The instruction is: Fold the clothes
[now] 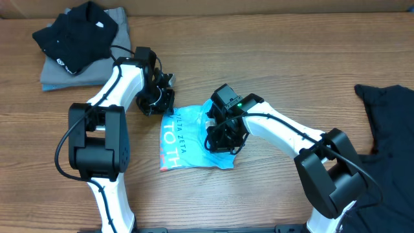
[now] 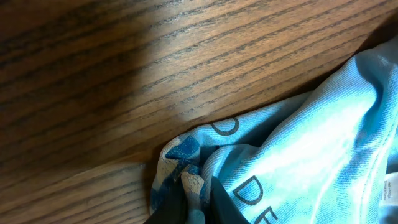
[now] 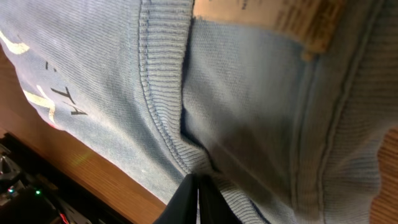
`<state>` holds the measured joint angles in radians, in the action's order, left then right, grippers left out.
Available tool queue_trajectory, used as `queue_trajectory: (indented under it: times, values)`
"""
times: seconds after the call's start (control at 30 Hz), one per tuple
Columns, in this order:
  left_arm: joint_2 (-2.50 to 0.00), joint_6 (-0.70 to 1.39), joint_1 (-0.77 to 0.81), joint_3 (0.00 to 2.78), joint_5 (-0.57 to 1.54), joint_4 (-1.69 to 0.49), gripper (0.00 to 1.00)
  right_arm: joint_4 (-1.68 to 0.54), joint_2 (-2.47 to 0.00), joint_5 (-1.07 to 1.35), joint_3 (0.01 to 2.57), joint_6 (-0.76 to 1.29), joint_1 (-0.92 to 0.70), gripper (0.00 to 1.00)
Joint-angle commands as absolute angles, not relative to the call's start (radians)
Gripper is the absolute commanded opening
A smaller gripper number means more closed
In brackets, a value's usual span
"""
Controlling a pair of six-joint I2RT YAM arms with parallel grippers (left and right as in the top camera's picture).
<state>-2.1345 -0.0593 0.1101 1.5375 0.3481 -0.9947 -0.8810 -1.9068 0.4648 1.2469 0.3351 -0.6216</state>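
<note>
The light blue T-shirt (image 1: 187,139) lay part-folded in the middle of the tabletop (image 1: 272,52), between the two arms. The left pincer (image 1: 160,102) sat at its far left corner, jaws pressed together on a bunched tip of blue cloth. The right pincer (image 1: 223,137) was down on the shirt's right side, jaws closed tight and pinching fabric beside the collar ribbing (image 3: 163,118). The printed lettering (image 1: 169,133) ran along the left edge, near to far, so the bundle's length seemed to lie that way too. Each arm held the side nearest it, so the next fold likely turns on which edge gets carried across the other. A black garment (image 1: 388,110) waited well off to the right – a folded stack (image 1: 74,39) sat far left
</note>
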Motion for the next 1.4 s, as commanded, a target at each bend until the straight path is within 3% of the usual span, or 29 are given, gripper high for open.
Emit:
queue_trajectory:
  times: [0.0, 0.23, 0.33, 0.43, 0.5, 0.8, 1.37]
  values:
    - [-2.143, -0.068, 0.103, 1.526, 0.356, -1.001, 0.11, -0.883, -1.914, 0.471, 1.263, 0.346, -0.608, 0.04]
    - [-2.143, -0.076, 0.103, 1.526, 0.356, -1.01, 0.11, -0.891, -1.914, 0.44, 1.263, 0.438, -0.53, 0.04]
    - [-2.143, -0.076, 0.103, 1.526, 0.356, -1.01, 0.11, -0.839, -1.914, 0.565, 1.263, 0.33, -0.508, 0.04]
    - [-2.143, -0.076, 0.103, 1.526, 0.356, -1.01, 0.12, -0.806, -1.914, 0.624, 1.263, 0.299, -0.509, 0.22]
    - [-2.143, -0.076, 0.103, 1.526, 0.356, -1.009, 0.13, -0.8, -1.914, 0.624, 1.263, 0.299, -0.516, 0.27]
    - [-2.143, -0.076, 0.103, 1.526, 0.356, -1.01, 0.14, -0.801, -1.941, 0.611, 1.262, 0.319, -0.579, 0.29]
    - [-2.143, -0.076, 0.103, 1.526, 0.356, -1.019, 0.15, -0.799, -1.947, 0.586, 1.262, 0.367, -0.527, 0.32]
